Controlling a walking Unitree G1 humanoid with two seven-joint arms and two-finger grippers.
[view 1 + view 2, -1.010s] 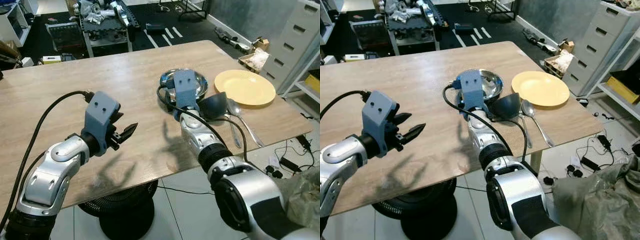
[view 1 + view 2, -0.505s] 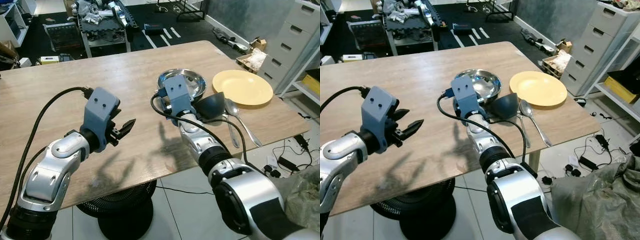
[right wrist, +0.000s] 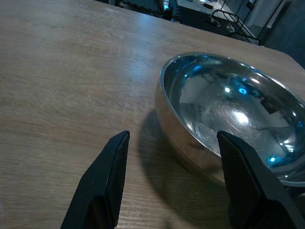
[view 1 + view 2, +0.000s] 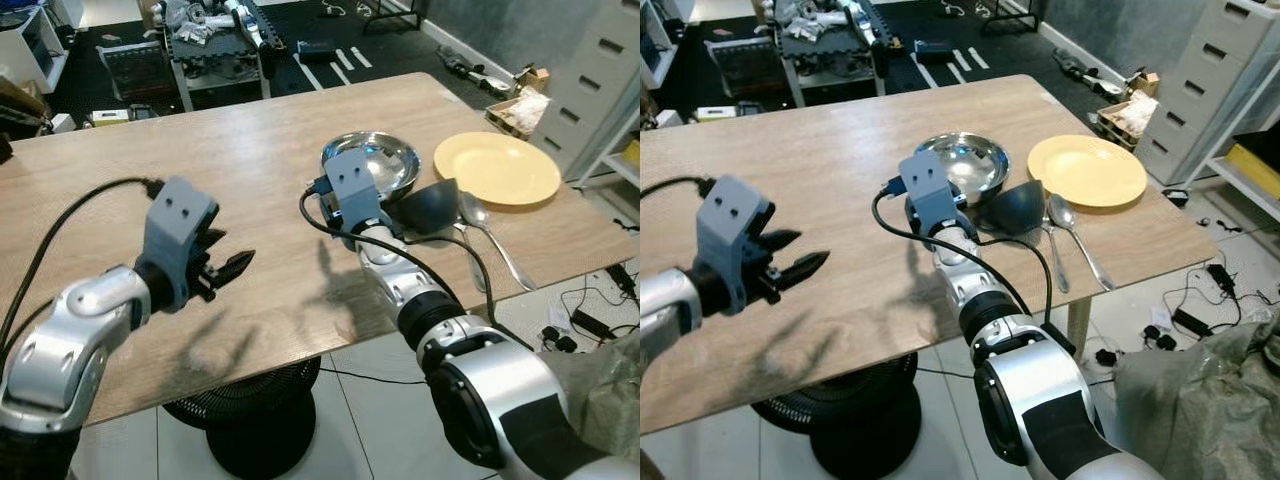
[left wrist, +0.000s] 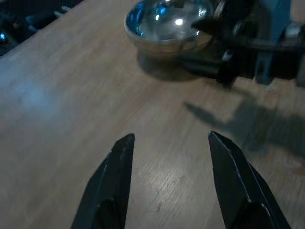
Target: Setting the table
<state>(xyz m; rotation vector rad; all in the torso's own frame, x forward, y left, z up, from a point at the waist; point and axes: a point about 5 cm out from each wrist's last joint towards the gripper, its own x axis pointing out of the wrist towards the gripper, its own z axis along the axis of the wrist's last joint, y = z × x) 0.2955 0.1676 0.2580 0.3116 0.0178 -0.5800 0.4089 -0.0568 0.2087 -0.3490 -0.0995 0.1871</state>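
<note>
Right gripper [image 3: 171,181] at frame centre, fingers spread wide and holding nothing, faces the shiny round steel bowl [image 3: 238,114]. Left gripper [image 5: 171,183] gapes over grainy wooden table [image 5: 57,95].

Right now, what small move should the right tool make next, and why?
Probably ease the right tool back and away from the metal bowl. Its fingers are open and empty, low over the table, with the near rim just ahead but off-centre between them.
</note>
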